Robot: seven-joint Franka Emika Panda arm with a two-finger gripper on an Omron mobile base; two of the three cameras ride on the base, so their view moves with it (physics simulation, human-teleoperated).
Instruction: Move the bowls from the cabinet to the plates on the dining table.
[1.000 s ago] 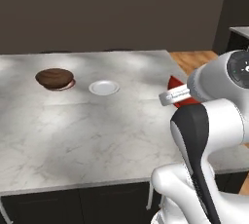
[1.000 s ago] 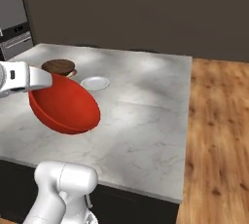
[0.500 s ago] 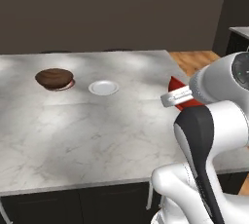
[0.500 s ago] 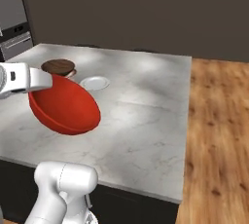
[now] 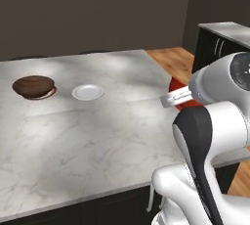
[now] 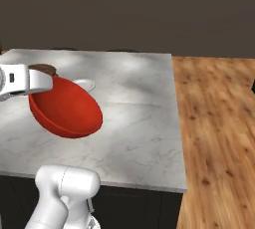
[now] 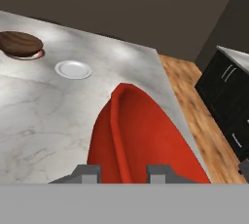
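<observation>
A dark grey-brown wall (image 6: 149,9) stands behind, with a warm wooden plank floor (image 6: 214,138) alongside.

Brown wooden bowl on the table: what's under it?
The brown wooden bowl sits on a plate whose pale rim peeks out at one side; the rest is covered. The other plate beside it is bare.

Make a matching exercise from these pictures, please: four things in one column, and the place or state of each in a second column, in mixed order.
Things:
1. glossy red bowl
2. dark-brown wooden bowl
3. empty pale round plate
4. grey-veined white marble table

Places or states:
A. bare, beside the wooden bowl
B. held tilted above the table by the hand
C. bearing the plates
D. resting on a plate

Pairs: 1-B, 2-D, 3-A, 4-C
</observation>
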